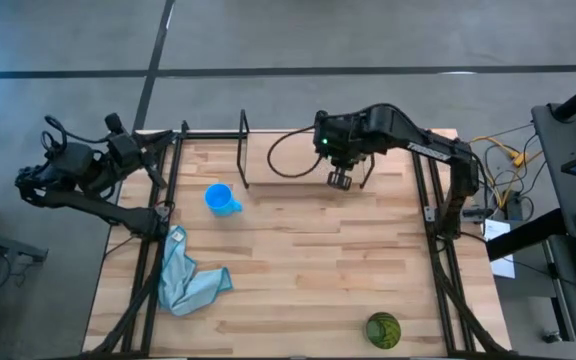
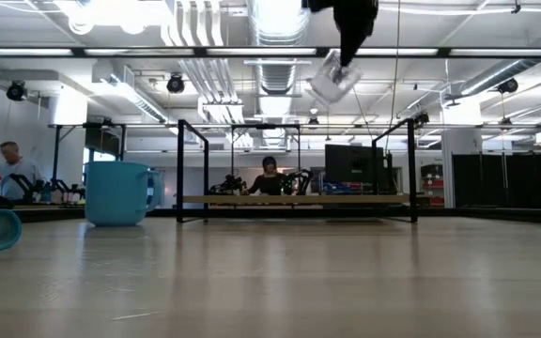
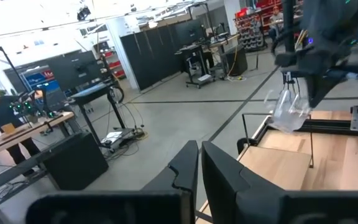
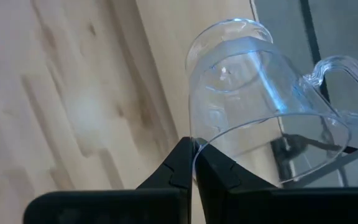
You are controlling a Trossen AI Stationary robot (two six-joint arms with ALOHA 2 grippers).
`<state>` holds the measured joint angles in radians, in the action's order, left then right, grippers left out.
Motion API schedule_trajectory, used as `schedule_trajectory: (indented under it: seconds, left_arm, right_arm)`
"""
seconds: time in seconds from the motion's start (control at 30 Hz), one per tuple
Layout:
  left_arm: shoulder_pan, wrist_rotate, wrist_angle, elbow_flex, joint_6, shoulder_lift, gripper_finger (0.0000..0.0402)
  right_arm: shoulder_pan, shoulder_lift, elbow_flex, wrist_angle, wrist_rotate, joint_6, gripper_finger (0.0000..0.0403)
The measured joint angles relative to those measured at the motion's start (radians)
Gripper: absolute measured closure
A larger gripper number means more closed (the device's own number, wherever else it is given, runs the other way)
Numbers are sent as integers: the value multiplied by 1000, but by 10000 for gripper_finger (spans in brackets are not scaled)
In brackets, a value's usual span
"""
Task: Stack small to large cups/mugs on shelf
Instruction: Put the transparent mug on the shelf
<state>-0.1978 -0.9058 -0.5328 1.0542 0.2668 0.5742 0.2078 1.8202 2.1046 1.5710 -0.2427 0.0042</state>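
Green patterned cup [image 1: 383, 329] sits at the near table edge, right side, well apart from everything. Light blue cloth [image 1: 186, 276] lies near-left. Blue mug [image 1: 221, 198] stands upright mid-left on the table [image 1: 308, 270], short of the shelf; untouched.

Right gripper [image 4: 194, 163] is raised high over the table, fingers pinched on the rim of the clear cup [image 4: 263, 102]; one finger inside the wall, one outside. Cup hangs tilted, mouth toward the gripper, base pointing away and down, handle off to one side. In the low view the clear cup hangs well above shelf level.

Key relation: the shelf [image 2: 294, 199] plank lies just beyond and below the held cup, toward the far edge. The cup's long axis is slanted, so likely it needs tipping upright before setting down. Right arm is the nearer one to the shelf.

Left gripper [image 3: 199, 163] is parked off the table's far-left corner, fingers pressed together, holding nothing.
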Motion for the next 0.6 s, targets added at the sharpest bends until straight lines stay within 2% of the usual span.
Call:
schedule_trajectory:
  seconds: [0.17, 0.4, 0.53, 0.6]
  left_arm:
    - [0, 0, 0, 35, -30, -1, 394]
    - [0, 0, 2, 135, -26, 7, 394]
    - [0, -1, 1, 165, -25, 8, 394]
    - [0, 0, 1, 169, -25, 10, 394]
  right_arm:
    - [87, 0, -68, 1, 54, -107, 395]
    - [202, 0, -80, 0, 87, -214, 395]
    - [256, 0, -92, 0, 202, -283, 395]
    - [272, 0, -105, 0, 218, -321, 395]
